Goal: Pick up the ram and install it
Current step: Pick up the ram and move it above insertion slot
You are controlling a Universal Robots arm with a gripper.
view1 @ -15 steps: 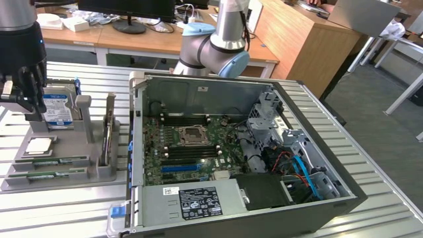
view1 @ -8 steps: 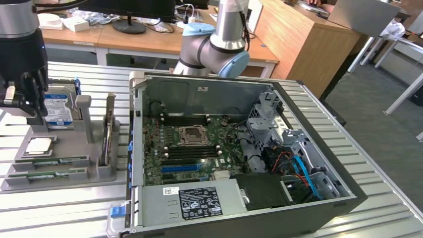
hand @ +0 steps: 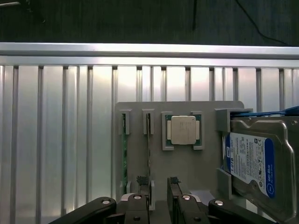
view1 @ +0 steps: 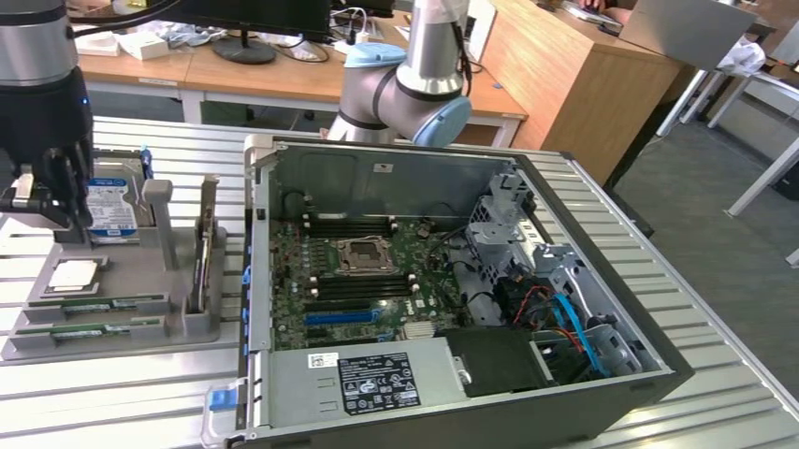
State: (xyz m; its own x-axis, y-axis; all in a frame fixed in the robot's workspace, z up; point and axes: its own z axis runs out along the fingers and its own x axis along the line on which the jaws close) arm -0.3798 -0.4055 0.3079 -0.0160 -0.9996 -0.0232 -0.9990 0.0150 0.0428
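on slatted table (view1: 125,393), long green ram (view1: 90,307) (pale-labelled) in gray tray (view1: 125,348); jaws spread.

Likely lab; desks (view1: 268,77), slatted workbench (view1: 112,404)

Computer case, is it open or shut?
Open. The computer case has its side off, and you can see the green motherboard and cables inside.
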